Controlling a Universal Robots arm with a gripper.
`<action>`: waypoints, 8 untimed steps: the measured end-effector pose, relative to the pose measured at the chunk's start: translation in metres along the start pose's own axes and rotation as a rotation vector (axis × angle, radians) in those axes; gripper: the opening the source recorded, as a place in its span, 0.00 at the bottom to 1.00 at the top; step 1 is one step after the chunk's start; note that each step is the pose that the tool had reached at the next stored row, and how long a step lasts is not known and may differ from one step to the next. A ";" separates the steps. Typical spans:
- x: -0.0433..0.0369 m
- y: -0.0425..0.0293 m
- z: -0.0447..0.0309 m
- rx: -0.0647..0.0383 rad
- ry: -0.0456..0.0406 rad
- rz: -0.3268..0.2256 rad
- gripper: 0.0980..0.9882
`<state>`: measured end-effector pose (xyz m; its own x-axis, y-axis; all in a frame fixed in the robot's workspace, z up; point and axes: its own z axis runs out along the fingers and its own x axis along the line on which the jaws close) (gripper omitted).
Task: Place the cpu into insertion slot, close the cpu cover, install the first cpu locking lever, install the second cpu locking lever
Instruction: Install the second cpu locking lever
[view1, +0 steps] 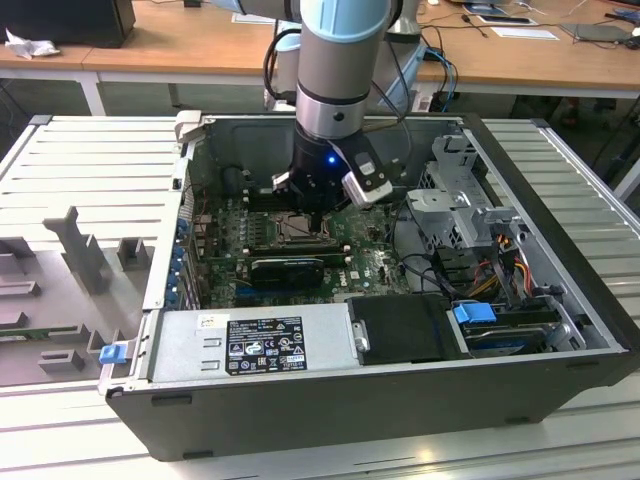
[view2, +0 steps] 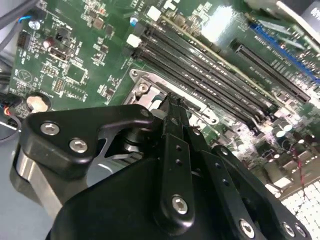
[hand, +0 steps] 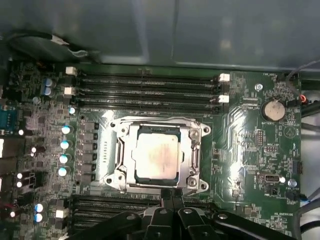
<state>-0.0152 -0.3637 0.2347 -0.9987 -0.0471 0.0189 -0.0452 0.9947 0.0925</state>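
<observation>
the cpu sits in the insertion slot, framed by the cpu cover lying flat.
exterior view: the gripper is down inside the open computer case, right over the socket. second wrist view: fingers pressed together, clenched on nothing, tips at the socket's edge. first wrist view: fingertips meet at the cover's rim, memory slots beyond.
</observation>
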 end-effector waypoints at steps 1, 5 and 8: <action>0.0001 -0.0018 0.0000 -0.010 0.0002 0.000 0.01; 0.0025 -0.0123 -0.0001 -0.031 -0.0007 -0.001 0.01; 0.0051 -0.0131 -0.0001 -0.032 -0.0008 -0.001 0.01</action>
<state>-0.0197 -0.3770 0.2337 -0.9987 -0.0477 0.0180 -0.0451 0.9912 0.1247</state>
